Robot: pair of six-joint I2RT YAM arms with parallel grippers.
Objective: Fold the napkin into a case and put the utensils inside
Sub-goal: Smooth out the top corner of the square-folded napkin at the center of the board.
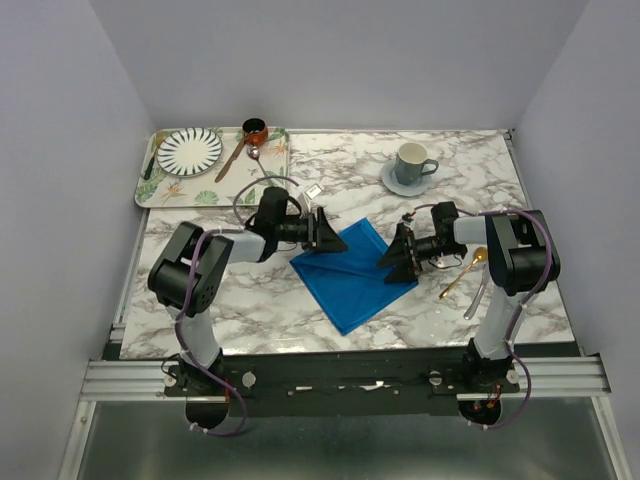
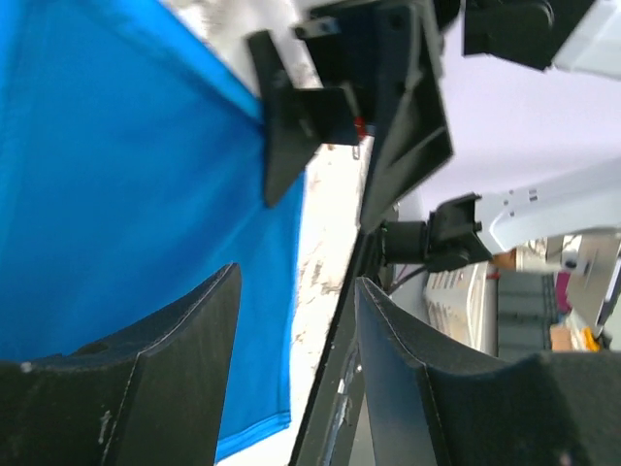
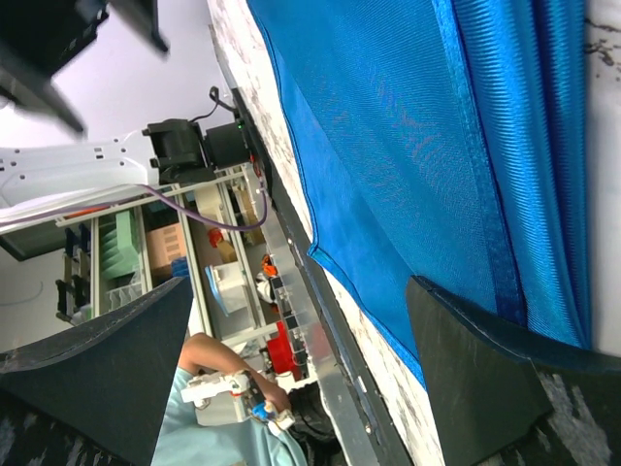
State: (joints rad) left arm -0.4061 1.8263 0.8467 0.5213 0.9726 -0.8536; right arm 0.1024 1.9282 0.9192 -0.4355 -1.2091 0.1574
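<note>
One napkin (image 1: 352,275) lies on the bench between two grippers. The left gripper (image 1: 326,230) is open at its left corner and the right gripper (image 1: 398,257) gapes at its right. One gold spoon (image 1: 462,274) lies outside the right gripper. One tray (image 1: 270,178) holds one plate (image 1: 189,150).

Your napkin (image 1: 352,275) is a bright royal blue, plain, with no print, and the table (image 1: 270,300) under it is white marble veined in grey and brown. Beyond the napkin to its left, the tray (image 1: 160,190) is cream with green leaves and small orange touches. The plate (image 1: 189,150) on it has black-and-white stripes fanning out from its middle, and the little pot (image 1: 255,130) is brown and orange. Beyond the napkin to its right, you see a grey-blue mug (image 1: 412,160) on a paler blue-grey saucer (image 1: 405,184). Just right of the napkin the spoon (image 1: 463,273) is shiny gold. The left gripper (image 1: 326,232) and right gripper (image 1: 397,256) are black, their cables (image 1: 188,285) purple.
</note>
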